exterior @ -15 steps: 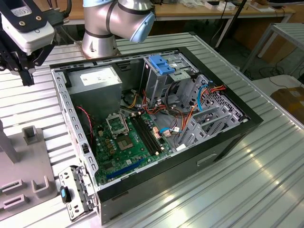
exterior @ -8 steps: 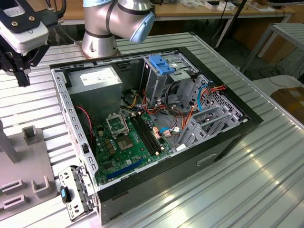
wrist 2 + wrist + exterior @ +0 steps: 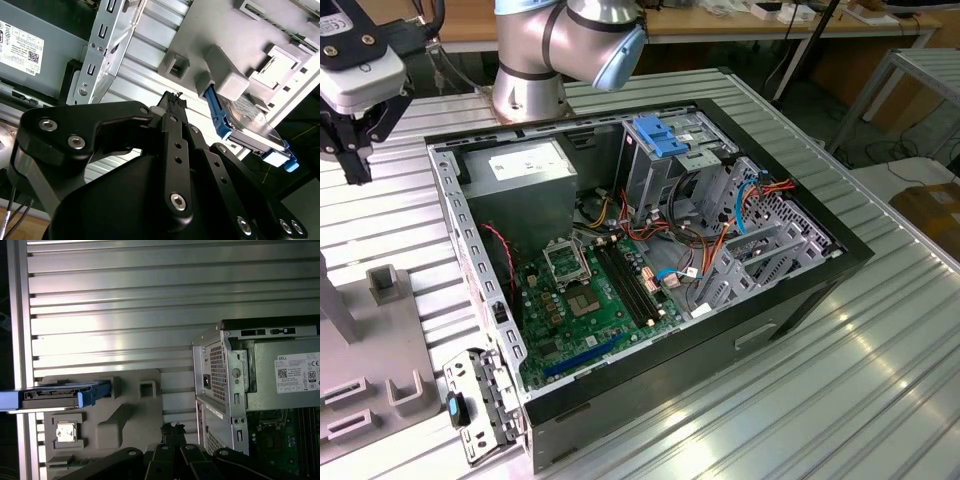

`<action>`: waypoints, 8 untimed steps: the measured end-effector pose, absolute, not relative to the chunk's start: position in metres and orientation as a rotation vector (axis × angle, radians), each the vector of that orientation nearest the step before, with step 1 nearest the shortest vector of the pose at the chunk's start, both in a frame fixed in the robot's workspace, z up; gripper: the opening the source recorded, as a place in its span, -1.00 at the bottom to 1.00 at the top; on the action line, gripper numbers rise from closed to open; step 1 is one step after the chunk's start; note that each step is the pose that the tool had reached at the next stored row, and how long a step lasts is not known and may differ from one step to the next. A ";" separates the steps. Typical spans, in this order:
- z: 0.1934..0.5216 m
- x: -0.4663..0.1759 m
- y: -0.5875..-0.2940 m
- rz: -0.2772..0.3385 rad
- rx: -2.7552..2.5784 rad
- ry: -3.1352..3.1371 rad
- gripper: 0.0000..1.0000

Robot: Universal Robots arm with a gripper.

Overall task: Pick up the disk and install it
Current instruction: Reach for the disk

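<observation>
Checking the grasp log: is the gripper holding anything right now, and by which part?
Nothing is held. The gripper is shut on empty air, apart from the disk, which stands on edge in the grey holder.

Exterior view looked down from high up onto the open computer case [image 3: 670, 372] on the ribbed bench [image 3: 800, 400]. Both wrist views looked down past the pincer [image 3: 172, 429] from closer in, sharing the grey holder [image 3: 135, 410] and the case's corner.

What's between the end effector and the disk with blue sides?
Between the end effector and the disk lie the grey holder tray that the disk stands in and a strip of ribbed table, in the first wrist view.
</observation>
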State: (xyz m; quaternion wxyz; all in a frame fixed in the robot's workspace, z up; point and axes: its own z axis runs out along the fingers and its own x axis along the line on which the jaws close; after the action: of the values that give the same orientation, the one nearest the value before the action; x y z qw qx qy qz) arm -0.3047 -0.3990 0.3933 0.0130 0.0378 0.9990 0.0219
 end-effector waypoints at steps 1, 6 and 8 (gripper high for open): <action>0.393 -0.306 -0.399 0.068 0.118 3.113 -0.79; 0.393 -0.314 -0.399 0.068 0.118 3.113 -0.79; 0.393 -0.316 -0.399 0.068 0.118 3.113 -0.79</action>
State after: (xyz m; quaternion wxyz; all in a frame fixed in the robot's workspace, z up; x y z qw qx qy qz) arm -0.3159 -0.3989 0.3933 0.0130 0.0379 0.9990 0.0219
